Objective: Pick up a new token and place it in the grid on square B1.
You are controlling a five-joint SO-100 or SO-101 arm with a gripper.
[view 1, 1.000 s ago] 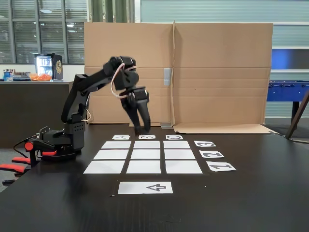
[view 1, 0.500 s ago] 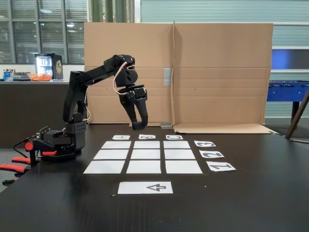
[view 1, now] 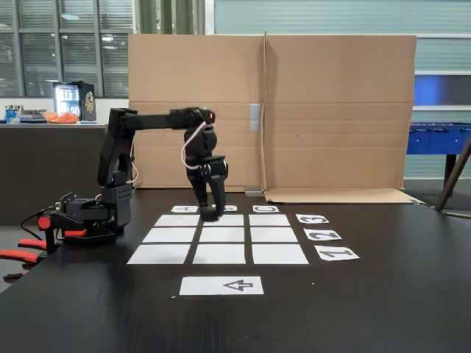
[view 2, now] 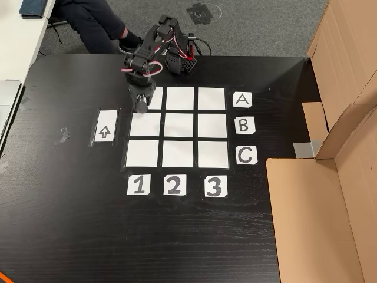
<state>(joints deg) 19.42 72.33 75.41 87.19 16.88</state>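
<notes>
My gripper [view 1: 209,215] [view 2: 140,106] points straight down, fingers shut on a small dark lump at their tips, the token [view 1: 210,217], black against the black fingers. In the fixed view it hangs above the grid [view 1: 273,234]. In the other view it sits over the lower left corner of cell A1, at the gap bordering square B1 [view 2: 145,125] [view 1: 219,254]. The grid [view 2: 178,125] has nine white cells, with A-B-C cards on the right and 1-2-3 cards below in the other view. All cells look bare.
A white sheet with an arrow [view 1: 221,285] [view 2: 105,126] lies beside column 1. A cardboard wall [view 1: 294,110] [view 2: 318,206] stands beyond the A-B-C cards. The arm's base [view 1: 88,217] is by row A. A person's leg [view 2: 94,23] shows past the table edge.
The gripper swung toward the camera and came down lower over the grid, with the forearm now stretched out level.
</notes>
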